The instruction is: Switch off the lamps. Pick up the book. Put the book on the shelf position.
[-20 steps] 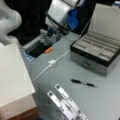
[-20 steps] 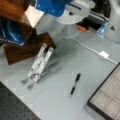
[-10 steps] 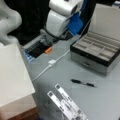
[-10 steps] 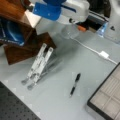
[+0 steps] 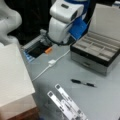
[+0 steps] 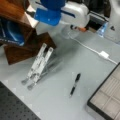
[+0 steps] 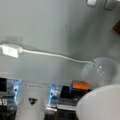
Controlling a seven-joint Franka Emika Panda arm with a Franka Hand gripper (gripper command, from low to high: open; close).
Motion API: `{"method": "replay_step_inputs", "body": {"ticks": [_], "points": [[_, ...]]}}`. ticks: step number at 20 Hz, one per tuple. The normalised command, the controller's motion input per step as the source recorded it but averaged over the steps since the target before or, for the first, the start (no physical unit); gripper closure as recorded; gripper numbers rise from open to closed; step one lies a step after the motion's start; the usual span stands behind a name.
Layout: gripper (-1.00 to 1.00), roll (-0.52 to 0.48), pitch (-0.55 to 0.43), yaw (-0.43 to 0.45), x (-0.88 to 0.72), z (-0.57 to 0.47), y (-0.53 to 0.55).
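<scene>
Gripper: not made out in any view; its state could not be told.
Lamp (image 7: 103,71): seen in the wrist view as a pale rounded shade on the grey table (image 7: 50,30), joined to a white cable (image 7: 55,55).
Shelf position (image 6: 23,48): seen at a front view's left, beside the grey slotted stand (image 6: 38,63).
Book: not made out with certainty.

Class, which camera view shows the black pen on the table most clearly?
A front view shows the pen best: it lies whole on bare grey table, apart from the metal stand. In a front view it also appears, thinner. The wrist view shows none of it.
</scene>
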Motion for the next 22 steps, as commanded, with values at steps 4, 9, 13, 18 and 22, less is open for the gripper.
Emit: {"method": "replay_step_inputs", "body": {"ticks": [4,9,13,18,22], "points": [[-1.00,0.166,-0.344,-0.134,-0.36,-0.34,0.06],[-1.00,0.146,-0.353,-0.135,-0.43,-0.26,0.02],[-1.00,0.143,-0.361,-0.167,-0.40,-0.23,0.06],[-1.00,0.124,-0.303,-0.185,-0.35,-0.20,0.13],[-1.00,0.105,-0.248,-0.207,-0.29,-0.17,0.20]]}}
